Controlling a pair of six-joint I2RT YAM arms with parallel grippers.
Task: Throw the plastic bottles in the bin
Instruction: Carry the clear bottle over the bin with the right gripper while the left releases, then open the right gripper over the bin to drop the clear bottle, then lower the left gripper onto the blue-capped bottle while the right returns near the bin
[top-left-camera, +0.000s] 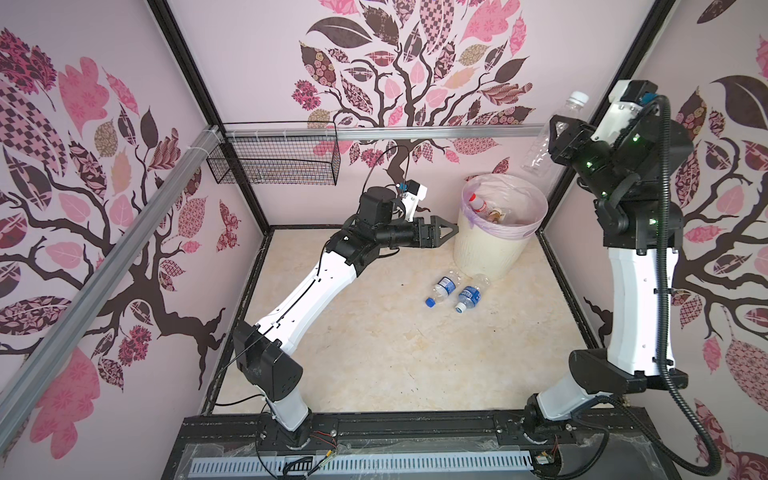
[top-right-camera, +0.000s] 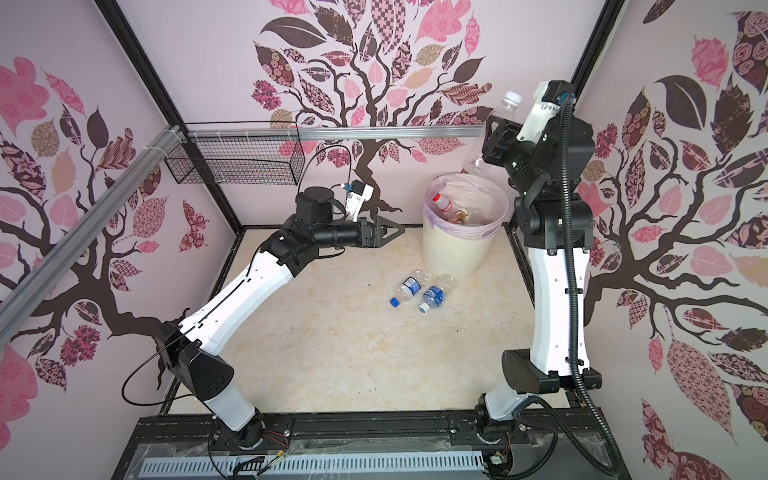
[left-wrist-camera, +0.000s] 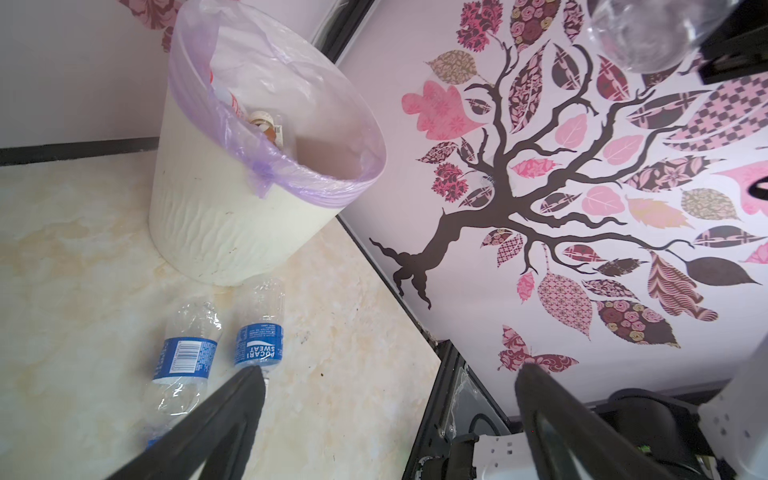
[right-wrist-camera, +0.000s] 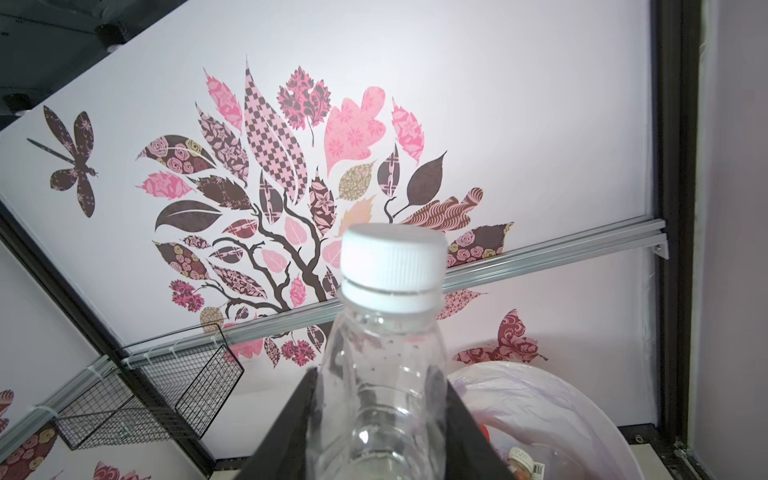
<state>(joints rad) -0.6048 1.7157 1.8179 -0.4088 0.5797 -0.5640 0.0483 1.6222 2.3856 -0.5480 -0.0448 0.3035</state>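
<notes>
Here, in both top views, the right gripper (top-left-camera: 556, 131) (top-right-camera: 492, 134) is raised at the rear right and closed on the body of a clear bottle (top-left-camera: 540, 150) (top-right-camera: 475, 160), held tilted with its white cap uppermost, higher than the rim of the bin (top-left-camera: 486, 253) (top-right-camera: 453, 255) and towards its right side. The bin stands on the marbled tabletop (top-left-camera: 374, 353) near the rear right corner. Inside its lilac bag (top-left-camera: 536, 214) lie a red-capped bottle (top-left-camera: 478, 203) and a brown bottle (top-left-camera: 494, 215). The left gripper (top-left-camera: 452, 229) (top-right-camera: 398, 231) is level and held high, well short of the bin, holding nothing. Two blue-labelled bottles lie side by side in front of the bin: a blue-capped bottle (top-left-camera: 442, 289) (top-right-camera: 408, 289) and a Pocari Sweat bottle (top-left-camera: 469, 297) (top-right-camera: 434, 296) whose base is close against the bin's foot. A wire basket (top-left-camera: 274, 162) hangs on the rear wall, well apart. In the left wrist view, the left gripper (left-wrist-camera: 388, 372) shows its fingers (left-wrist-camera: 232, 415) spread wide with nothing between them. The bin (left-wrist-camera: 216, 232), the blue-capped bottle (left-wrist-camera: 187, 353) and the Pocari Sweat bottle (left-wrist-camera: 259, 345) lie ahead, and the clear bottle's base (left-wrist-camera: 636, 33) appears at the frame's edge. In the right wrist view, the right gripper (right-wrist-camera: 376, 401) has a finger against each side of the clear bottle (right-wrist-camera: 392, 266), and the lilac bag (right-wrist-camera: 540, 395) shows just beyond.
</notes>
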